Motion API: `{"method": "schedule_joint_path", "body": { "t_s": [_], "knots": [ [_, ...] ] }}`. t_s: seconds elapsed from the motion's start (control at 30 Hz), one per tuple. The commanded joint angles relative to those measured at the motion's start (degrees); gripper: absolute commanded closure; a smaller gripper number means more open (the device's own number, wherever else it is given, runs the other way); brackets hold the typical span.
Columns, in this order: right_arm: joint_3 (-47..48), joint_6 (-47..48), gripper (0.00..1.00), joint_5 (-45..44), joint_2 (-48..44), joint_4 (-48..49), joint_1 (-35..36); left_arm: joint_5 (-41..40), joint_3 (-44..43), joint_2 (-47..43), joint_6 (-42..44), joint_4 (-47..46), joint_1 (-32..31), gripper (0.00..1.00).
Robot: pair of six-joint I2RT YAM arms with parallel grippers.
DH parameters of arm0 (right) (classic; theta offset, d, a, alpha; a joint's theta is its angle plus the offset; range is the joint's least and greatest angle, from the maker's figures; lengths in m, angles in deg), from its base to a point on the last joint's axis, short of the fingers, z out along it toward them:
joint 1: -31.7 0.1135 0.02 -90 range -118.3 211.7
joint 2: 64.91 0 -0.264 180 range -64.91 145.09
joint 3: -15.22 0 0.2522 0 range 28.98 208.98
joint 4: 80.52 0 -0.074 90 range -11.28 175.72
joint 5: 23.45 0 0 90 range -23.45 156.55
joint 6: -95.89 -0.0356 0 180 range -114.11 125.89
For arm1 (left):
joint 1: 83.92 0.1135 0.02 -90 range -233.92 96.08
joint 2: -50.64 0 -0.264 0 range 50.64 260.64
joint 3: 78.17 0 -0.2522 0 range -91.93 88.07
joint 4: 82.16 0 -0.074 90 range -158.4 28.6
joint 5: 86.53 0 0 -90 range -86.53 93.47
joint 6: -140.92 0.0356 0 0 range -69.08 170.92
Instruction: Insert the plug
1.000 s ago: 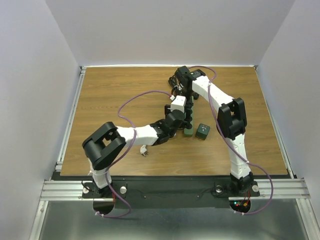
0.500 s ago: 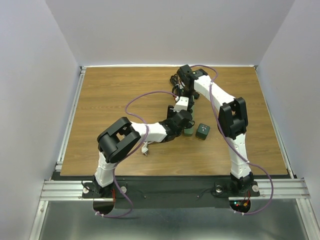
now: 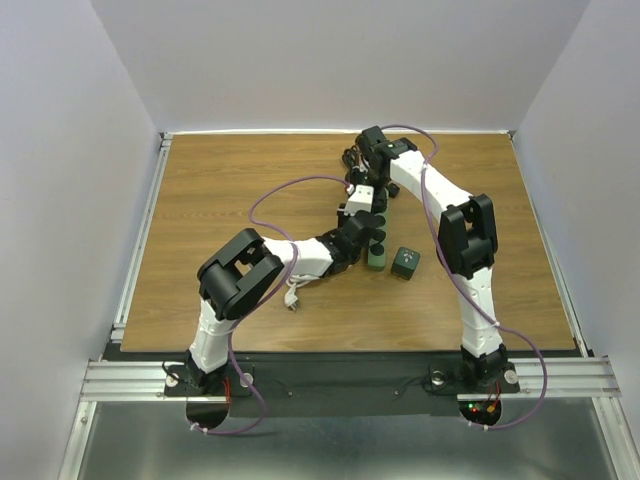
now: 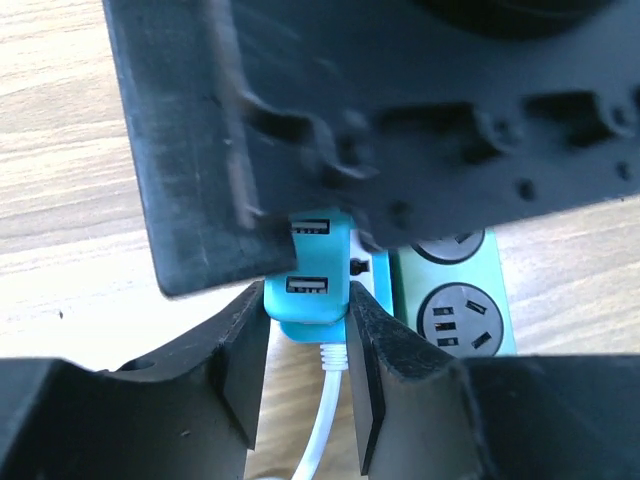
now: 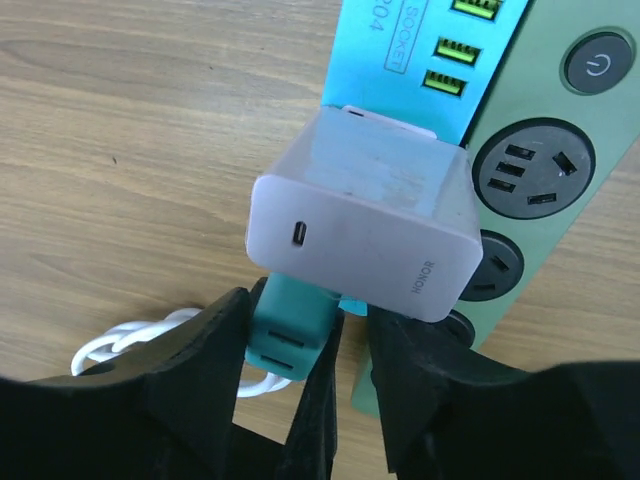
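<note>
Right gripper [image 5: 310,312]: fingers opening around a small teal block below the white adapter [image 5: 365,228], not pinching the adapter.

White adapter: a squarish block right of the worktop's [image 3: 220,200] centre, nearer the far edge than the near one. The face with the small oval port points back at the right wrist camera. The body's long axis runs away from that camera, down toward the power strip [image 5: 545,165]. It sits on the teal USB strip, just beside the first socket of the separate green power strip. Prongs are out of sight.

Left gripper [image 4: 307,322]: clamped on the small teal two-port block at the teal strip's end, one finger touching each side. The white cable [image 4: 322,420] leaves that end between the fingers.

Power strip: flat on the wood, long axis running near-to-far in the top view. Only its near end shows clear of the arms.

Edges and room: the green cube [image 3: 405,262] stands just right of the strip's near end, apart from it. Black cables [image 3: 350,160] bunch near the far edge behind the right wrist. Bare wood runs from the strip to the left edge and to the far-left corner. A narrower strip of wood lies toward the right edge.
</note>
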Motion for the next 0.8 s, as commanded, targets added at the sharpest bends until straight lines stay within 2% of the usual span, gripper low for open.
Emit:
{"method": "schedule_joint_path", "body": {
  "t_s": [0.0,0.13,0.2,0.23,0.33,0.6,0.77],
  "knots": [
    [0.1,1.45,0.39,-1.44,-2.69,1.08,-0.89,0.18,-1.56,0.81,-0.76,-0.43,2.83,0.87],
    [0.54,1.45,0.32,-1.36,-4.53,1.6,-1.24,2.37,-2.17,1.34,0.38,-0.6,3.53,0.93],
    [0.89,1.19,0.21,-1.53,-5.24,1.69,-1.59,4.13,-2.61,1.6,1.34,-0.52,3.62,0.96],
    [0.89,1.18,0.19,-1.79,-5.59,1.69,-1.76,4.14,-2.7,1.61,1.43,-0.34,3.71,0.97],
    [-0.07,1.36,0.16,-2.32,-7.7,1.78,-2.81,7.03,-2.7,1.61,2.05,0.54,4.06,1.0],
    [-5.69,1.8,0.13,-3.73,-13.85,4.24,-6.33,13.36,-1.03,1.08,4.68,0.98,6.17,1.0],
    [-9.47,2.41,0.13,-3.91,-17.37,6.7,-9.67,21.35,1.69,-1.2,6.18,0.28,8.98,1.0]
  ]
}}
